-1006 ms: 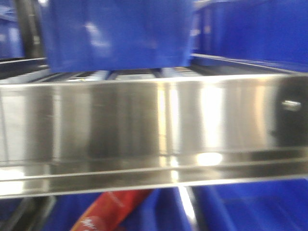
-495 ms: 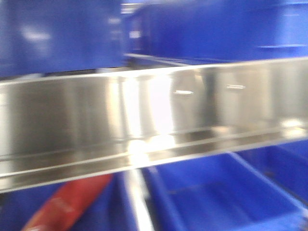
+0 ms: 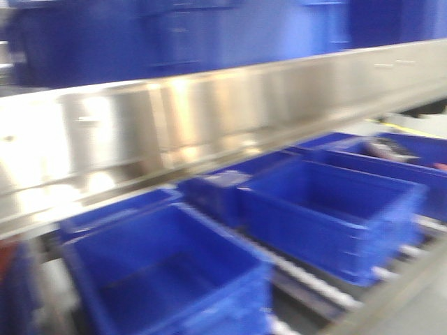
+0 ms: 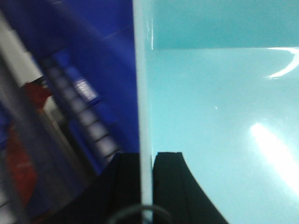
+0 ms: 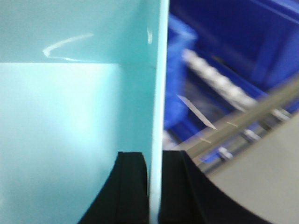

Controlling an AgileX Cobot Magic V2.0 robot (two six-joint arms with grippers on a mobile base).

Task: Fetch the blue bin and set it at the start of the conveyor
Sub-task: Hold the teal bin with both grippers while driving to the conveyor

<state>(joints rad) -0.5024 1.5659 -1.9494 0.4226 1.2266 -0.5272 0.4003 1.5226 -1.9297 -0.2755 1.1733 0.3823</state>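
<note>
Blue bin: hanging by two opposite walls, near dark blue crates; conveyor start not showing. Left gripper fingers clamping one thin wall, right gripper fingers pinching other. Risk: smooth wall slipping, bin twisting if arms are moving unevenly, rim catching steel shelf above crates. Blur hiding lettering; none readable.

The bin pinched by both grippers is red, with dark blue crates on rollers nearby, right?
Not red: the bin is pale aqua, as both wrist views show. The left gripper and right gripper do pinch its walls, and dark blue crates sit on rollers nearby.
</note>
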